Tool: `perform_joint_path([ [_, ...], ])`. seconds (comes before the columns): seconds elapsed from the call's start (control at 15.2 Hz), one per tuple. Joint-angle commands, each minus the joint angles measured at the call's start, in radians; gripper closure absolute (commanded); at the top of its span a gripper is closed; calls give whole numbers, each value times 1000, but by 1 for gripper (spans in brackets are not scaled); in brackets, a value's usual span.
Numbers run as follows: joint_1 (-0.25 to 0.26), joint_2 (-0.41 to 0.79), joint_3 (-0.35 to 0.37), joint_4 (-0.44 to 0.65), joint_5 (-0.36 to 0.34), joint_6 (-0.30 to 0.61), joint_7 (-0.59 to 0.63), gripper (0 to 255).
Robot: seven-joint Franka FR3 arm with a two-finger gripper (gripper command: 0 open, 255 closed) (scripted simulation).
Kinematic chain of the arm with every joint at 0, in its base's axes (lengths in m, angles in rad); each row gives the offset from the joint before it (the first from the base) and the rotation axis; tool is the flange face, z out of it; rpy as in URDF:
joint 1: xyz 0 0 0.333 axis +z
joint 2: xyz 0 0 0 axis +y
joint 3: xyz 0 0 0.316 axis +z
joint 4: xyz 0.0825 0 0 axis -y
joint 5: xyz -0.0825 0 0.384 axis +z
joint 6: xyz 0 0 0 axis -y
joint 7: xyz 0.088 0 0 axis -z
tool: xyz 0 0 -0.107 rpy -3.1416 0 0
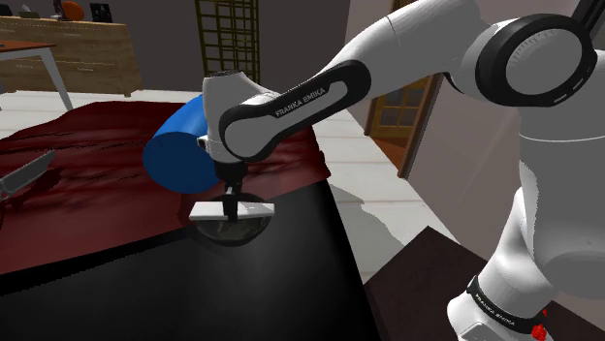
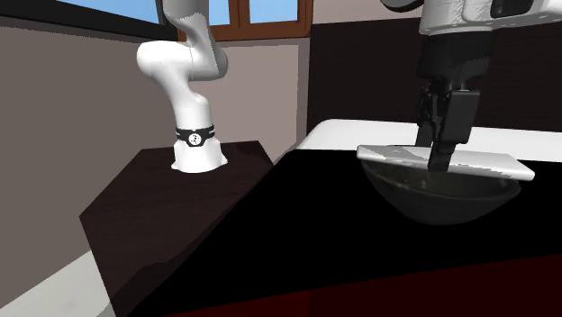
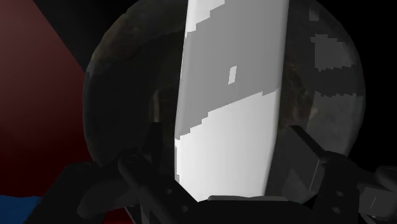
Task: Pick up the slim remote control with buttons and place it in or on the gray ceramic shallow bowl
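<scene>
The black fingers (image 3: 299, 162) of the gripper (image 3: 224, 159) pinch the flat white remote (image 3: 229, 95) by its long edges, one on each side. Straight below the hand sits the dark gray shallow bowl (image 3: 321, 83), and the remote spans its rim; whether they touch is unclear. Close beside the hand, a blue cylinder (image 1: 175, 155) lies on a red cloth (image 1: 87, 165).

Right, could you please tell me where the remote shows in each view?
Shoulder view: remote, a white slab at centre, in the gripper, over the bowl.
Second exterior view: remote right of centre, level over the bowl.
Wrist view: remote between the fingers, running out over the bowl.
Shared landmark: the dark bowl beneath it.
</scene>
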Motion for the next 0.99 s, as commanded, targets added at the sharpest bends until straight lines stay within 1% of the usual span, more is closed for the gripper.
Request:
perform_joint_path([
  [0.0,0,0,0,0,0,0,0,0],
  [0.2,0,0,0,0,0,0,0,0],
  [0.46,-4,-50,7,59,16,-107,-10,0],
  [0.92,-4,-50,7,59,16,-107,-10,0],
])
